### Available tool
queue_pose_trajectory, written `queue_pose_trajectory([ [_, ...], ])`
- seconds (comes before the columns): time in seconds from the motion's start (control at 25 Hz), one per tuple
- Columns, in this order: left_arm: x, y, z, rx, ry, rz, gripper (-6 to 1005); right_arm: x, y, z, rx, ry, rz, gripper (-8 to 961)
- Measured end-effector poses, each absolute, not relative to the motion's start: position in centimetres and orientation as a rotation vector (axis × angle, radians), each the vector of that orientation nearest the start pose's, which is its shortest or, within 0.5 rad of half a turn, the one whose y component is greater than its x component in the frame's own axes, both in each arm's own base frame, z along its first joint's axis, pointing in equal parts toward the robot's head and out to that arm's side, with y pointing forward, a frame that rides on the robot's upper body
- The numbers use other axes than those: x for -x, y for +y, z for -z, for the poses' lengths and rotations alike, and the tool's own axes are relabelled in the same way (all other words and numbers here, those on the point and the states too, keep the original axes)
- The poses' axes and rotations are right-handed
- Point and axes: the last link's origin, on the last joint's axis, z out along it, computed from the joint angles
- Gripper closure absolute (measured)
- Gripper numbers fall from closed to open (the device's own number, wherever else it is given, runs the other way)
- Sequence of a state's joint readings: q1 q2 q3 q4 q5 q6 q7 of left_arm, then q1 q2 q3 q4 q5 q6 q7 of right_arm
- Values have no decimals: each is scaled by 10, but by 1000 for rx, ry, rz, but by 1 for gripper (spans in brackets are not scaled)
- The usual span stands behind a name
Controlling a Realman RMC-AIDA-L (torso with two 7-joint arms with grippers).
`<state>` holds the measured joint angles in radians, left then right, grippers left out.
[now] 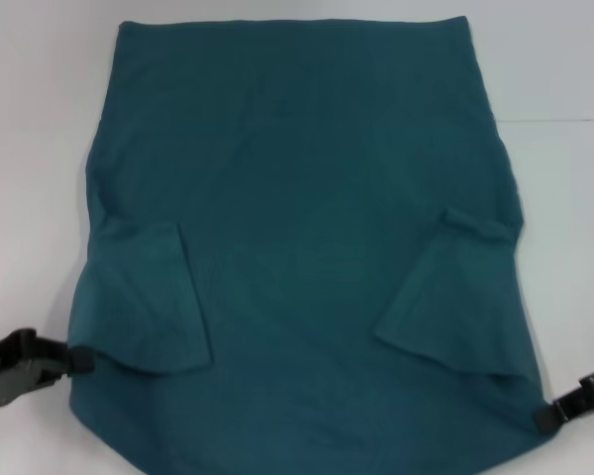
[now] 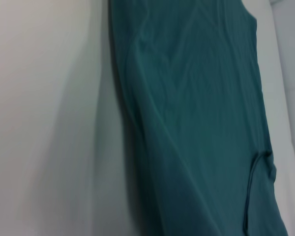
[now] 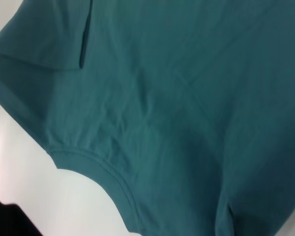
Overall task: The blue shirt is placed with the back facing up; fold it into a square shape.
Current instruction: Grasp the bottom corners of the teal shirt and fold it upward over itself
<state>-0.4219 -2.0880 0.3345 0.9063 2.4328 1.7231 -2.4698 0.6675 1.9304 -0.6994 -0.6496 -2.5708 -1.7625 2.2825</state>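
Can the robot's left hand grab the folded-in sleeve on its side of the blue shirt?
Probably yes. The left gripper sits at the blue shirt's near edge, right beside the folded-in sleeve, which lies on top with nothing covering it. The right gripper is at the near right corner.

White table [image 1: 40, 119] under my head camera, the shirt [image 1: 307, 198] on it with its near end held up by both grippers, plain side up, both sleeves folded in over the body, collar end nearest me, hem at the far edge, I see bare table on either side
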Motion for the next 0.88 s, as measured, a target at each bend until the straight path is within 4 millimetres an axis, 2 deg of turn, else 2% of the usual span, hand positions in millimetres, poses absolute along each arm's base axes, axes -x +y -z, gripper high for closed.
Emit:
queue_pose_trajectory([
  [0.08, 339, 264, -59, -2184, 2404, -617, 981, -299, 314, -43, 2597, 1843, 151, 888],
  [0.32, 342, 245, -65, -2175, 2392, -522, 980, -307, 294, -47, 2623, 1927, 175, 887],
  [0.48, 340, 243, -63, -2179, 2366, -506, 980, -311, 288, -46, 2612, 1949, 155, 887],
  [0.6, 334, 253, -60, -2200, 2314, -518, 980, -308, 295, -50, 2608, 1914, 58, 888],
  [0.88, 313, 314, -55, -2200, 2329, -639, 981, -290, 343, -65, 2480, 1772, -265, 888],
])
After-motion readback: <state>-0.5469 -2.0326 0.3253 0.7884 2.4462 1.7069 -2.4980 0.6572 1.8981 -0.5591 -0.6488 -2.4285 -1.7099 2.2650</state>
